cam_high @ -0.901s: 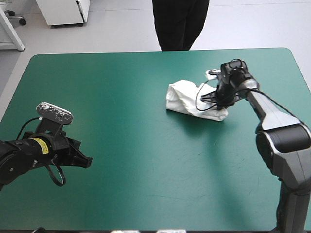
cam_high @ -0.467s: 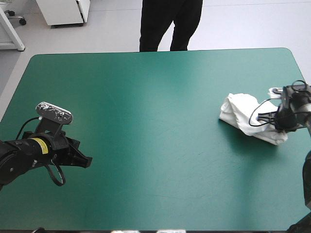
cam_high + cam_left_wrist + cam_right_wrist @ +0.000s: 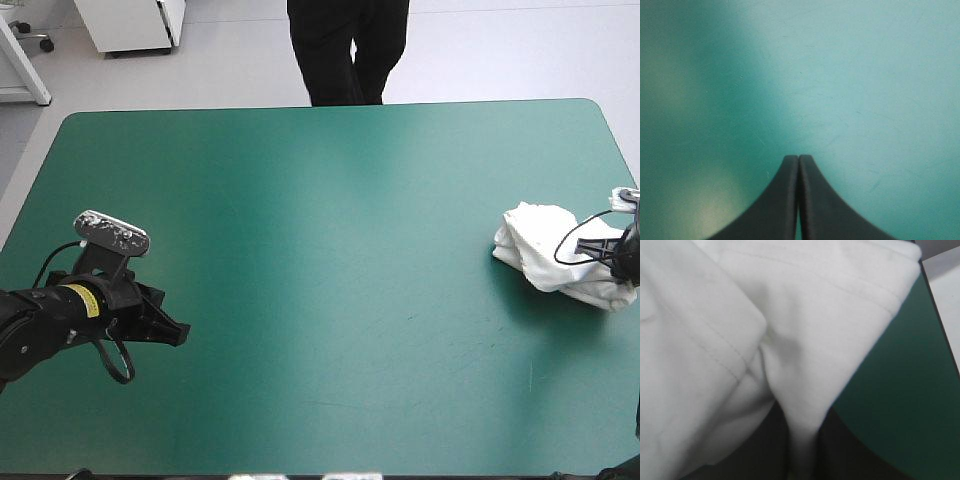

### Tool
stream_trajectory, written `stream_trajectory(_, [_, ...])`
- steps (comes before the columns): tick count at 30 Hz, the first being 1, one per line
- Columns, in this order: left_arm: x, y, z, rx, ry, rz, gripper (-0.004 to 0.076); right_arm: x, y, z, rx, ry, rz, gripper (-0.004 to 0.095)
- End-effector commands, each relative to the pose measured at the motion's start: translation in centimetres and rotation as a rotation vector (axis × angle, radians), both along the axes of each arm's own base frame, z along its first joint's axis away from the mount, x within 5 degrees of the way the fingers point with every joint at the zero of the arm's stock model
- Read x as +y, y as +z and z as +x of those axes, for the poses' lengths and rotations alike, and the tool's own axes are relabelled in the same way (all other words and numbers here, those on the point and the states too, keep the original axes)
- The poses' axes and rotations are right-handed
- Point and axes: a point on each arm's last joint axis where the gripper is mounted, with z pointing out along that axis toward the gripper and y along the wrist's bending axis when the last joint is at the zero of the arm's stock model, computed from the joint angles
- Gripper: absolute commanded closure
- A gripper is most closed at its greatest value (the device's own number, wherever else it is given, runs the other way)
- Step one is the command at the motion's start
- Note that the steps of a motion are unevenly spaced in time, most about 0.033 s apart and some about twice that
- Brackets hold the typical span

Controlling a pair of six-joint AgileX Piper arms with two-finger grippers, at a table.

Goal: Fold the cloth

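The white T-shirt (image 3: 555,256) lies as a folded bundle near the table's right edge. My right gripper (image 3: 622,262) is at the bundle's right side, mostly cut off by the picture's edge. In the right wrist view white cloth (image 3: 765,340) fills the left and top and a fold of it runs down between the black fingers (image 3: 845,455), which are shut on it. My left gripper (image 3: 180,332) hovers high over bare cover near the front left, far from the T-shirt. Its fingers (image 3: 785,200) meet in one pointed arch with nothing between them.
The teal-green cover (image 3: 320,220) stretches bare between the two arms. In the right wrist view the table's edge (image 3: 940,315) runs close beside the T-shirt, with pale floor beyond it.
My right gripper has dragged the folded T-shirt from the far middle of the table rightward to the right edge. The left arm has stayed still.
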Motion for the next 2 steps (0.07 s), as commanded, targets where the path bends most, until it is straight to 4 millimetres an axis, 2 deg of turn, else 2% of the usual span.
stream_trajectory(1, [0.36,0.62,-0.48,0.001,0.014,0.001,0.0733,-0.19,2.16,-0.43,-0.065,0.003,-0.034,0.0921])
stream_trajectory(2, [0.36,0.62,-0.48,0.001,0.014,0.001,0.0733,-0.21,2.14,-0.52,-0.053,0.007,-0.037,0.0907])
